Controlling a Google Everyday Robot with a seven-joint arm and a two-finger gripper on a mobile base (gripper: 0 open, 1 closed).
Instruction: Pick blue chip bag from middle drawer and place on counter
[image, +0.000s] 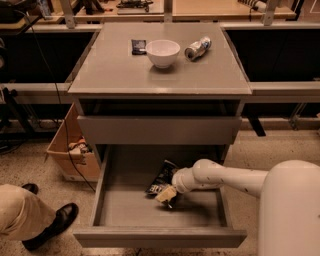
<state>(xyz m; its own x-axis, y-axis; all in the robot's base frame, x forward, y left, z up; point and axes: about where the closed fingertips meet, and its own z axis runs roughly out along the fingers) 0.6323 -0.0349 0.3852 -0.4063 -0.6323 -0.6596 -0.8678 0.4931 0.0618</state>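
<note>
The blue chip bag lies in the open middle drawer, near its centre, dark with white lettering. My gripper reaches into the drawer from the right on a white arm and sits right at the bag's near lower edge, touching or just over it. The counter is the flat grey top of the cabinet above.
On the counter stand a white bowl, a crushed silver can and a small dark square packet. A closed drawer front overhangs the open drawer. A cardboard box and a person's leg and black shoe are at left.
</note>
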